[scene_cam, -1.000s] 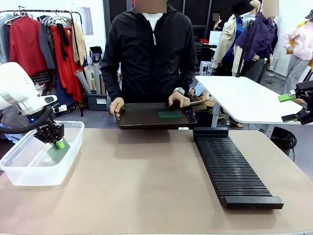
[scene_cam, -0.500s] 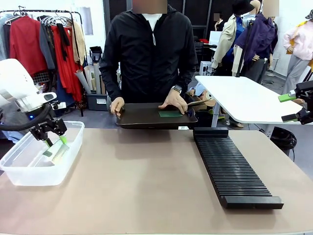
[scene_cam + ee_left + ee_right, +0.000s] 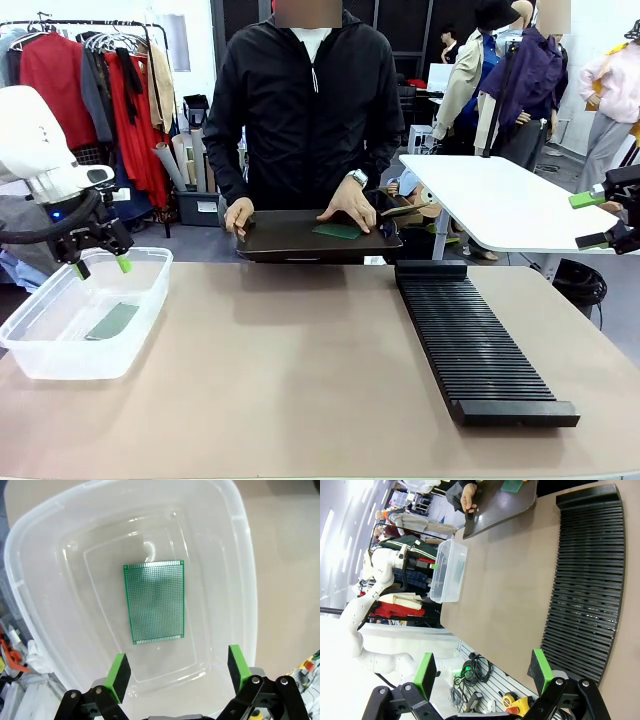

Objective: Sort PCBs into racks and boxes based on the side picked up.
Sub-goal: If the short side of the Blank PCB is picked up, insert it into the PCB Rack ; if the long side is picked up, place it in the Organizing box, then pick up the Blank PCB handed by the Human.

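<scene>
The table [image 3: 300, 390] carries the long black rack [image 3: 480, 350] on the robot's right and the clear box [image 3: 70, 368] on its left; a black tray [image 3: 285, 240] sits at the far edge. One board [image 3: 155, 602] lies flat on the box bottom, straight under the left claw [image 3: 177, 661], whose fingers stand apart and empty. The next board [image 3: 337, 231] lies on the tray by the person's hand [image 3: 350, 208] (long axis across the table), roughly midway between both claws. The right claw [image 3: 590, 220], also apart, hangs right of the rack.
</scene>
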Motion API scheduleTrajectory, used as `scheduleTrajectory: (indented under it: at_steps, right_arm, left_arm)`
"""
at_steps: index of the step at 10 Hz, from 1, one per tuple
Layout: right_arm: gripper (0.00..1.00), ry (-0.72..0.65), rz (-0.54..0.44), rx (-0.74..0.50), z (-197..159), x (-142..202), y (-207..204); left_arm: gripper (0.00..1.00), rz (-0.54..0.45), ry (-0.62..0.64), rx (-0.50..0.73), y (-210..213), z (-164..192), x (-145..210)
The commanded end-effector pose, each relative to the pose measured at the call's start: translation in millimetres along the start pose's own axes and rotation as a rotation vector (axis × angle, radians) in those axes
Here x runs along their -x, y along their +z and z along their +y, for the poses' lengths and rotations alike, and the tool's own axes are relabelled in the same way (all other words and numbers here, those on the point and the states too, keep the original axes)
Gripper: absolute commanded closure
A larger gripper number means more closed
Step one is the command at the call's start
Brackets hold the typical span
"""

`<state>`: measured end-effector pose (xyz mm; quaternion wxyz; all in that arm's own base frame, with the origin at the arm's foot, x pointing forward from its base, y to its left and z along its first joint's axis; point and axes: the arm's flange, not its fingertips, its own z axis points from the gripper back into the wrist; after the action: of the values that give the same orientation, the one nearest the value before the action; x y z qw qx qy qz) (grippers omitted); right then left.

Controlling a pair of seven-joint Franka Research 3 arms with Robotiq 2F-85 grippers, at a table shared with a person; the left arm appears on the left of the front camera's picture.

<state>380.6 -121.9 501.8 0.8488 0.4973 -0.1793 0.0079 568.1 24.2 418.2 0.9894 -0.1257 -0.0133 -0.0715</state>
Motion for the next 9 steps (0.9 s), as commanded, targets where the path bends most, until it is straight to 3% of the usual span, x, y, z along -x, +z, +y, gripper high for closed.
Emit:
scheduleTrajectory:
  at_steps: [1, 9]
  right_arm:
    - [0.00, 0.010, -0.019, 0.002, 1.7, 0.7, -1.9]
    - [0.00, 0.010, -0.019, 0.002, 1.7, 0.7, -1.9]
  left_arm:
    - [0.00, 0.012, 0.015, -0.011, 0.0, -8.2, 8.3]
    - [0.00, 0.000, 0.000, 0.000, 0.0, 0.0, 0.0]
